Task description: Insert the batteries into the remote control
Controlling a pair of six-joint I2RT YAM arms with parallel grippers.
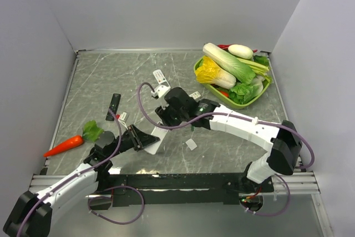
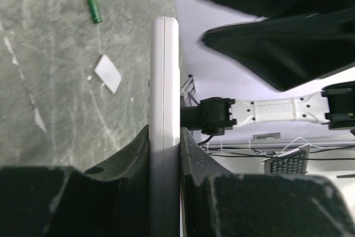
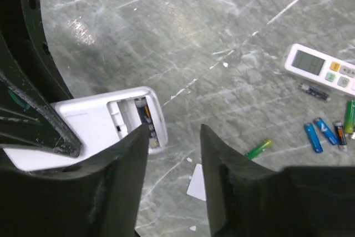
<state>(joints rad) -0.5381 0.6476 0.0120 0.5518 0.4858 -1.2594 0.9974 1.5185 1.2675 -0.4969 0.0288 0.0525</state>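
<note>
Beneath my right pincer (image 3: pixel 173 137), whose jaws stand apart with nothing between them, lies the open battery bay (image 3: pixel 138 121) of a slim white plastic remote control (image 3: pixel 89 117). One dark cell (image 3: pixel 145 112) appears to sit in the bay; I cannot tell whether it is fully seated.

My left pincer (image 2: pixel 165 134) is clamped across the remote's thin body.

More batteries lie loose on the grey marbled surface (image 3: pixel 194 37), to the right of my right pincer. A green cylinder battery (image 3: pixel 258 149) is nearest. Two blue cylinder batteries (image 3: pixel 312 137) are further out, near a second white remote with a display (image 3: pixel 319 66). A small white rectangular panel (image 3: pixel 195 184), perhaps the bay cover, lies just beneath that pincer.

As I judge it, the risks are these:
- A round cell may roll or squirt free when nipped.
- Pressing one into the bay may twist the remote in my left pincer.
- The cell already in the bay could drop out if the remote tips.
</note>
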